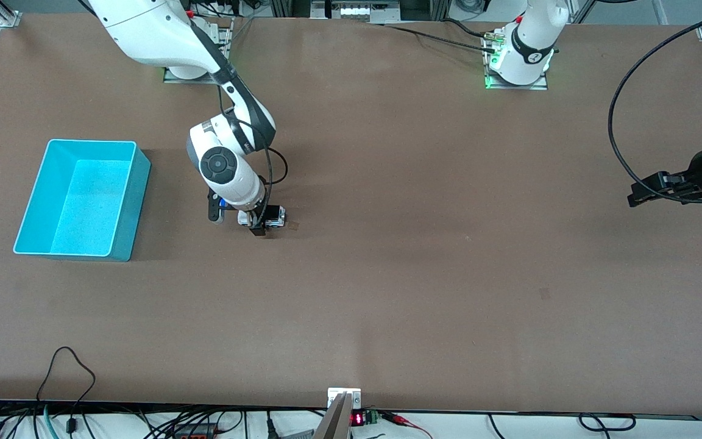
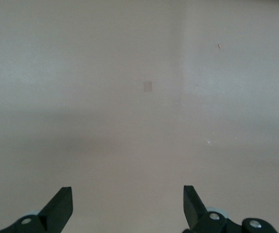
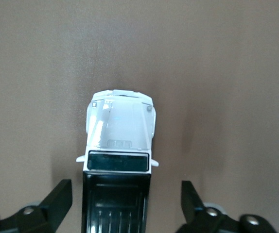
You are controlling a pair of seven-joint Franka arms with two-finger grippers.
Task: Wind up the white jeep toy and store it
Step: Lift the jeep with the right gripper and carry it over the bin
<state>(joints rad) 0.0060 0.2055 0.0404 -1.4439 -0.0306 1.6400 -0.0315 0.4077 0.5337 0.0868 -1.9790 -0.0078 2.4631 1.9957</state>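
A rectangular turquoise bin (image 1: 83, 198) with smooth plastic walls and a grainy, speckled floor sits on the matte brown table (image 1: 424, 286) toward the right arm's end. Near it, toward the table's middle, the boxy white jeep toy (image 3: 119, 145), glossy hood and ribbed black roof, stands on the tabletop between the spread fingers of the right gripper (image 3: 125, 204), which flank it without touching. The left gripper (image 2: 128, 204) waits over bare table at the left arm's end, its dark wedge-shaped fingers wide apart.

Turquoise bin (image 1: 83, 198) on brown table (image 1: 424, 274)
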